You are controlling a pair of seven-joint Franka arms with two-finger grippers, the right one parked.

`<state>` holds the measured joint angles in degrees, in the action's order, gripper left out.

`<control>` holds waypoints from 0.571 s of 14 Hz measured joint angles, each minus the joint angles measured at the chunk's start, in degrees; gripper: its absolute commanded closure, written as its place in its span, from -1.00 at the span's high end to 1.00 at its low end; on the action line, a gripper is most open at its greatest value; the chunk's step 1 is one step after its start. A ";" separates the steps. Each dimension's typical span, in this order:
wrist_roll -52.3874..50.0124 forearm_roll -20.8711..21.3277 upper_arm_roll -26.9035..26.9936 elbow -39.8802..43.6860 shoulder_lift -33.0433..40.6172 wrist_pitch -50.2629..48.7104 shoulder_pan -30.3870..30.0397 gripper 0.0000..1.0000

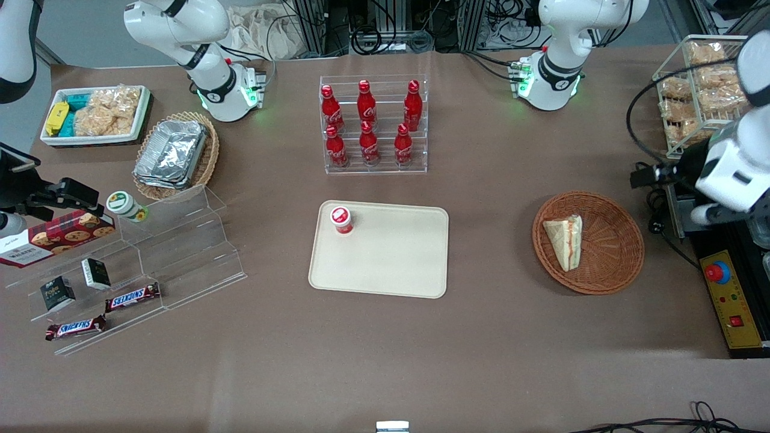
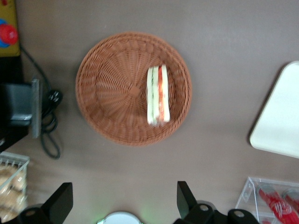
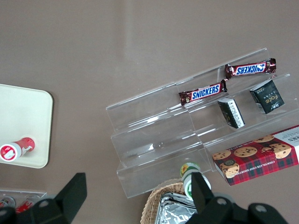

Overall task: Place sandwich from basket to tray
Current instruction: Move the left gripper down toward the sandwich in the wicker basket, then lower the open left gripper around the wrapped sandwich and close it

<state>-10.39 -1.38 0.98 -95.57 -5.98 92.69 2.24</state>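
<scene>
Overhead, the tool [image 2: 124, 203] hangs spread wide and empty above the basket [image 2: 112, 88] holding the sandwich [image 2: 158, 95].

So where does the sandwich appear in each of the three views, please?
Front view: the sandwich lies in the basket, toward the working arm's end of the table.
Left wrist view: the sandwich lies in the basket, seen from above; the open gripper hangs high above the table.
Right wrist view: not in it.
Shared landmark: the tray, beside the basket, shows in all three views.
</scene>
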 measured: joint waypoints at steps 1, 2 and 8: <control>-0.81 -0.14 0.00 -2.36 -0.93 3.62 0.02 1.00; -1.49 -0.25 0.00 -4.84 -1.76 6.83 0.13 1.00; -2.15 -1.07 -0.12 -17.69 -6.40 23.03 0.73 1.00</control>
<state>-12.55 -2.45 0.86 -113.26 -12.38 115.71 2.97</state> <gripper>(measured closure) 0.000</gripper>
